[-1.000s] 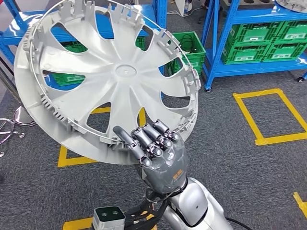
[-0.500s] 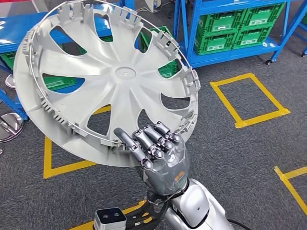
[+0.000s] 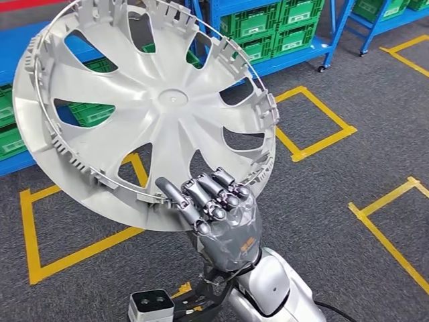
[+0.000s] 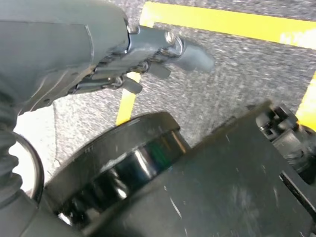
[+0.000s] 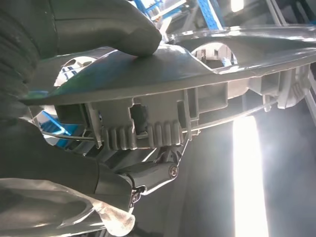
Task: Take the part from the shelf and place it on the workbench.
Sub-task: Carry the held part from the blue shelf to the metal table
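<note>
The part is a large silver wheel cover (image 3: 167, 100) with curved spokes and a clip ring, held tilted in front of me, inner side facing me. My right hand (image 3: 222, 215) grips its near rim from below, fingers curled over the edge. In the right wrist view the thumb (image 5: 111, 24) presses on one face of the wheel cover's rim (image 5: 156, 74) while the fingers (image 5: 149, 175) hold the clip side. My left hand (image 4: 111, 54) hangs over the carpet with its fingers stretched out and nothing in them.
Blue shelves with green crates (image 3: 263, 27) stand at the back, partly hidden by the cover. Yellow tape rectangles (image 3: 314, 127) mark the grey carpet (image 3: 324, 221), with another yellow line (image 3: 389, 241) at the right.
The whole picture has shifted: shelves and floor tape slid left, so the camera has turned. The wheel cover stays in my right hand the same way.
</note>
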Controlling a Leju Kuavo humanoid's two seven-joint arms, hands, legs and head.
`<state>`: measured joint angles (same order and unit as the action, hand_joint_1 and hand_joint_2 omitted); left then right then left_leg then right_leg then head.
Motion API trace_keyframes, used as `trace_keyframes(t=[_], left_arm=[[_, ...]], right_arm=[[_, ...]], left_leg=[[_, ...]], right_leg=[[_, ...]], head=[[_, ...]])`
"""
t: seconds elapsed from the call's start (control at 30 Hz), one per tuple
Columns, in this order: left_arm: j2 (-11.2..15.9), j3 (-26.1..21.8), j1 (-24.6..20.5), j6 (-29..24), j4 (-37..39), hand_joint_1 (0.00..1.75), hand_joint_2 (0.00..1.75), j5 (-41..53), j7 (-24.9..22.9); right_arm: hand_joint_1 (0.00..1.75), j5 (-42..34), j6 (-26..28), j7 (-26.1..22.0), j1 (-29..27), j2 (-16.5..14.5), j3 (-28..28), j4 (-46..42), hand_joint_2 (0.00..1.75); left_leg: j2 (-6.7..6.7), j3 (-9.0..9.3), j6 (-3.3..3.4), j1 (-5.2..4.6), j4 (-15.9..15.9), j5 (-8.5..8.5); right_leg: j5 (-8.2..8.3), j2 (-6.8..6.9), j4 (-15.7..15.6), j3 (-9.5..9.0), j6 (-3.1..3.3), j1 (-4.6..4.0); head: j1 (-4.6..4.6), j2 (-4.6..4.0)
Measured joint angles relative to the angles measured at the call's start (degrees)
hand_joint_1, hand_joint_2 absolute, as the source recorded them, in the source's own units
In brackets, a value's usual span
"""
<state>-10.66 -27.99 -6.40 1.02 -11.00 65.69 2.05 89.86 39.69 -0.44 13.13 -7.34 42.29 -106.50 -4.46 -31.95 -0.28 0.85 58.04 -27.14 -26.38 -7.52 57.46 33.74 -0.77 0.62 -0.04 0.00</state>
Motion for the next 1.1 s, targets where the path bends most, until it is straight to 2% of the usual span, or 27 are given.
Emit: trace_keyframes(t=[0.03,0.07,0.1,0.17,0.23,0.27,0.3,0.33,0.4,0.47,0.53,0.57,0.6,0.63,0.67,0.7,0.73,0.77,0.8,0.83,0.9,0.93,0.97,1.0,1.03,1.07,1.1], left_arm=[[-0.1,0.0,-0.1,0.0,0.0,0.0,1.75,0.0,0.0],[-0.1,0.0,-0.2,0.0,0.0,0.0,1.75,0.0,0.0],[-0.2,0.0,-0.2,0.0,0.0,0.0,1.75,0.0,0.0],[-0.3,0.0,0.0,0.0,0.0,0.0,1.75,0.1,0.0],[-0.2,0.0,0.1,0.0,0.0,0.0,1.75,0.1,0.0],[-0.2,0.0,0.1,0.0,0.0,0.0,1.75,0.1,0.0],[-0.2,0.0,0.0,0.0,0.0,0.0,1.75,0.1,0.0],[-0.2,0.0,0.0,0.0,0.0,0.0,1.75,0.1,0.0],[-0.3,0.1,0.0,0.0,0.0,0.0,1.75,0.1,0.0],[-0.3,0.2,0.0,0.0,0.0,0.0,1.75,0.1,0.0],[-0.2,0.4,0.0,0.0,0.0,0.0,1.75,0.1,0.0],[-0.3,0.6,-0.1,0.0,-0.1,0.0,1.75,0.1,0.0],[-0.3,0.7,-0.1,0.1,-0.1,0.0,1.75,0.1,0.0],[-0.3,0.8,-0.1,0.1,-0.1,0.0,1.75,0.1,0.0],[-0.3,0.9,0.0,0.1,-0.1,0.0,1.75,0.1,0.0],[-0.3,1.0,0.0,0.1,-0.1,0.0,1.75,0.0,0.0],[-0.2,1.0,-0.1,0.2,-0.1,0.0,1.75,-0.1,0.1],[-0.2,1.0,-0.2,0.2,-0.1,0.0,1.75,-0.2,0.1],[-0.2,1.0,-0.3,0.2,-0.1,0.0,1.75,-0.3,0.1],[-0.2,1.0,-0.4,0.2,-0.1,0.0,1.75,-0.2,0.1],[-0.2,1.0,-0.2,0.2,-0.1,0.0,1.75,-0.2,0.0],[-0.2,1.0,-0.1,0.2,-0.1,0.0,1.75,-0.2,0.0],[-0.2,1.0,0.0,0.2,-0.1,0.0,1.75,-0.2,0.0],[-0.2,1.0,-0.1,0.2,-0.1,0.0,1.75,-0.2,0.0],[-0.2,1.0,-0.1,0.2,-0.1,0.0,1.75,-0.2,0.0],[-0.3,1.0,-0.2,0.2,-0.1,0.0,1.75,-0.2,0.0],[-0.4,1.0,-0.3,0.2,-0.1,0.0,1.75,-0.2,0.0]], right_arm=[[1.75,0.0,0.0,0.0,0.0,0.0,0.0,0.0,1.75],[1.75,0.0,0.0,0.0,0.0,0.0,0.0,0.0,1.75],[1.75,0.0,0.0,0.0,0.0,0.0,0.0,0.0,1.75],[1.75,0.0,0.0,-0.1,0.1,0.0,0.2,0.0,1.75],[1.75,0.0,0.0,-0.2,0.1,0.1,0.3,0.0,1.75],[1.75,0.0,0.0,-0.2,0.0,0.1,0.4,0.0,1.75],[1.75,0.0,0.0,-0.2,0.0,0.1,0.4,0.0,1.75],[1.75,0.0,0.0,-0.2,0.0,0.1,0.4,0.0,1.75],[1.75,0.0,0.0,-0.2,0.1,0.1,0.4,0.0,1.75],[1.75,0.0,0.0,-0.2,0.1,0.1,0.4,0.0,1.75],[1.75,0.0,0.0,-0.3,0.1,0.1,0.4,0.0,1.75],[1.75,0.0,0.0,-0.4,0.1,0.1,0.4,0.0,1.75],[1.75,0.0,0.0,-0.5,0.1,0.1,0.4,0.0,1.75],[1.75,0.0,0.0,-0.5,0.1,0.1,0.3,0.0,1.75],[1.75,0.0,0.0,-0.6,0.1,0.1,0.3,0.0,1.75],[1.75,0.0,0.0,-0.7,0.1,0.1,0.3,0.0,1.75],[1.75,0.0,0.0,-0.8,0.1,0.1,0.3,0.0,1.75],[1.75,0.0,0.0,-0.8,0.0,0.1,0.3,0.0,1.75],[1.75,0.0,0.0,-0.8,0.0,0.1,0.2,0.0,1.75],[1.75,0.0,0.0,-0.9,0.0,0.1,0.2,0.0,1.75],[1.75,0.0,0.0,-1.0,0.0,0.1,0.2,0.0,1.75],[1.75,0.0,0.0,-1.0,0.0,0.1,0.2,0.0,1.75],[1.75,0.0,0.0,-1.0,0.0,0.1,0.2,0.0,1.75],[1.75,0.0,0.0,-1.0,0.0,0.1,0.2,0.0,1.75],[1.75,0.0,0.0,-1.1,0.0,0.1,0.1,0.0,1.75],[1.75,0.0,0.0,-1.1,-0.1,0.1,0.1,0.0,1.75],[1.75,0.0,0.0,-1.1,-0.1,0.1,0.0,0.0,1.75]], left_leg=[[0.7,0.12,0.18,0.08,-0.4,-0.15],[1.41,0.21,0.39,0.17,-0.8,-0.08],[2.17,0.33,0.63,0.26,-1.1,0.06],[3.89,0.47,1.0,0.22,-1.4,0.15],[5.63,0.46,1.15,0.1,-1.3,0.06],[6.45,0.49,1.15,0.07,-1.3,-0.01],[7.2,0.57,1.08,0.07,-1.3,-0.1],[7.88,0.69,0.95,0.07,-1.3,-0.23],[8.98,0.99,0.45,-0.15,-1.2,-0.61],[9.92,1.22,-0.1,-0.56,-1.0,-0.89],[11.0,1.45,-0.59,-0.68,-1.0,-1.09],[10.67,1.51,-0.88,-0.57,-0.7,-1.54],[9.6,1.22,-1.13,-0.41,0.3,-2.46],[8.1,0.4,-1.31,-0.27,2.4,-3.91],[6.44,-1.03,-1.38,-0.18,5.7,-5.73],[5.49,-2.87,-1.36,-0.18,9.7,-7.53],[5.07,-4.58,-1.31,-0.22,13.2,-8.72],[4.88,-5.66,-1.21,-0.27,15.3,-8.86],[4.76,-5.82,-1.05,-0.3,15.2,-7.88],[4.48,-5.0,-0.79,-0.32,13.0,-5.88],[2.02,-2.31,-0.04,-0.27,6.0,-1.52],[0.7,-1.21,0.3,-0.26,3.2,-0.33],[-0.27,-0.59,0.59,-0.3,1.5,-0.02],[-0.43,-0.37,0.79,-0.36,0.8,-0.37],[0.12,-0.21,0.89,-0.41,0.2,-0.53],[0.86,-0.06,1.0,-0.34,-0.3,-0.59],[1.57,0.11,1.12,-0.2,-0.7,-0.49]], right_leg=[[0.08,-0.34,0.0,0.48,-0.36,0.1],[-0.14,0.32,0.3,0.92,-0.68,0.03],[-0.89,1.71,1.4,1.68,-0.94,-0.06],[-3.97,5.43,7.4,4.81,-1.41,-0.14],[-6.55,6.99,14.6,8.43,-1.8,0.02],[-6.47,7.24,16.0,9.13,-1.92,0.08],[-5.35,7.5,15.0,8.6,-1.97,0.12],[-3.54,8.04,11.9,6.96,-1.95,0.13],[-0.74,10.77,4.0,2.65,-1.67,-0.15],[-0.18,12.37,0.4,0.58,-1.02,-0.52],[-0.15,11.13,0.4,0.59,-0.22,-0.61],[-0.07,10.41,0.3,0.64,0.12,-0.54],[0.02,9.7,0.3,0.65,0.5,-0.44],[0.12,9.02,0.2,0.61,0.84,-0.33],[0.17,8.32,0.2,0.62,1.05,-0.33],[0.18,7.59,0.2,0.63,1.2,-0.4],[0.19,6.79,0.2,0.61,1.28,-0.49],[0.2,5.94,0.2,0.57,1.29,-0.6],[0.2,5.07,0.2,0.49,1.3,-0.69],[0.21,4.17,0.2,0.39,1.3,-0.75],[0.23,2.55,0.4,0.35,1.2,-0.81],[0.28,1.86,0.5,0.54,1.05,-0.73],[0.37,1.25,0.6,0.86,0.8,-0.59],[0.53,0.71,0.6,1.26,0.44,-0.45],[0.7,0.15,0.6,1.61,0.06,-0.3],[0.65,0.29,0.7,2.01,-0.27,-0.31],[0.19,1.25,1.4,2.56,-0.59,-0.41]], head=[[-0.12,0.0],[-0.03,-0.01],[0.23,-0.01],[0.75,-0.01],[0.95,0.0],[0.96,0.0],[0.97,0.0],[0.98,0.0],[1.06,-0.01],[1.0,-0.01],[0.89,0.0],[0.83,0.0],[0.79,0.0],[0.66,0.0],[0.55,0.0],[0.48,0.0],[0.43,0.0],[0.42,0.0],[0.42,0.0],[0.42,0.0],[0.47,0.0],[0.43,0.0],[0.32,0.0],[0.23,0.0],[0.11,0.0],[0.04,0.0],[0.26,-0.01]])
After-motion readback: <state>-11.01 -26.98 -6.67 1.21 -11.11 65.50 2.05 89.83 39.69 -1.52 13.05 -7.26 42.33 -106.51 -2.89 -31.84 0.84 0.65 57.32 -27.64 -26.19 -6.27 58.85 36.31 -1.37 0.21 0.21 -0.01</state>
